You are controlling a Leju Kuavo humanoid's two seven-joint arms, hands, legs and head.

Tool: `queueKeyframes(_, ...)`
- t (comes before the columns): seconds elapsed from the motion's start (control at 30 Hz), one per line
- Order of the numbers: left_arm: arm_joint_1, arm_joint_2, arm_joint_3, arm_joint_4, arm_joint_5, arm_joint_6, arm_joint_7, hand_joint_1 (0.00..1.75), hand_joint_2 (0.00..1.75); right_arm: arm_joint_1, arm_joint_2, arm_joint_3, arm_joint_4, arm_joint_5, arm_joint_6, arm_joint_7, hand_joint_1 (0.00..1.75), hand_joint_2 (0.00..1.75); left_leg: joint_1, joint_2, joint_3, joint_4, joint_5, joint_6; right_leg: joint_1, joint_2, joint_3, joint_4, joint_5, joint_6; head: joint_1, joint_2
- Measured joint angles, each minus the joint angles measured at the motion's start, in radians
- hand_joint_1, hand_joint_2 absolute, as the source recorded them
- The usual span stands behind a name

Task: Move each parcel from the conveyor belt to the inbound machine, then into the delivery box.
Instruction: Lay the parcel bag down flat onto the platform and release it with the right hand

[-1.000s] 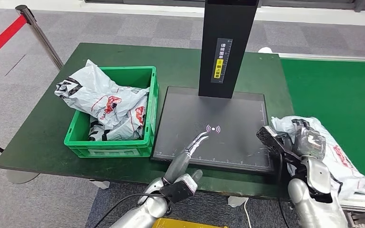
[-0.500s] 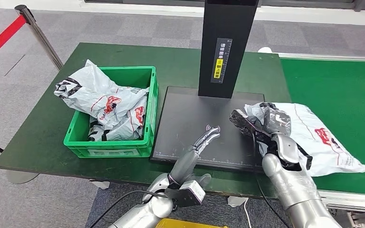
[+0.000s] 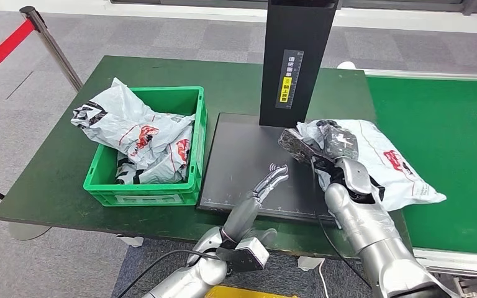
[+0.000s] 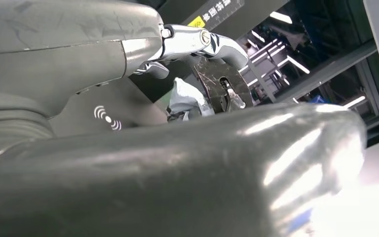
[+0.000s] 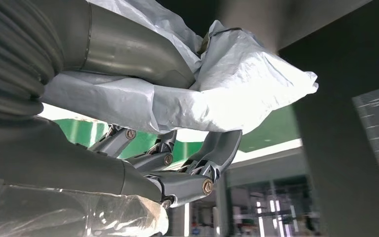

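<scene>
Right robot hand [image 3: 334, 146] grasping a white parcel [image 3: 390, 164] over the scanner plate's [image 3: 242, 158] right edge, left robot hand [image 3: 267, 185] released, fingers apart above the plate's front edge

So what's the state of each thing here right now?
Parcel: held by the right hand, partly over the scanner plate.
Right hand: gripping the parcel.
Left hand: empty, fingers extended above the plate.
Scanner plate: bare in the middle.
Green crate: holds several parcels.
</scene>
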Motion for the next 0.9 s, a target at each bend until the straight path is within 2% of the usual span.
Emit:
queueKeyframes(0.2,-0.046,-0.012,0.001,0.018,-0.027,0.067,-0.001,0.0,0.0,-0.019,0.006,0.043,-0.014,-0.035,0.055,-0.019,1.75,1.75,0.0,0.0,0.0,0.0,0.0,0.0,0.0,0.0,0.0,0.0,0.001,0.0,0.0,0.0)
queueKeyframes(0.57,-0.102,-0.018,0.024,0.029,-0.079,0.136,0.017,0.0,0.0,-0.054,0.016,0.097,-0.039,-0.062,0.118,-0.031,1.75,1.75,0.0,0.0,0.0,0.0,0.0,0.0,0.0,0.0,0.0,0.0,0.001,0.0,0.0,0.0)
queueKeyframes(0.9,-0.157,-0.023,0.072,0.032,-0.182,0.152,0.05,0.0,0.0,-0.138,0.033,0.216,-0.022,-0.136,0.18,-0.063,1.75,1.75,0.0,-0.001,-0.001,0.0,0.001,0.0,0.0,-0.001,0.0,0.001,0.001,-0.001,0.0,0.0)
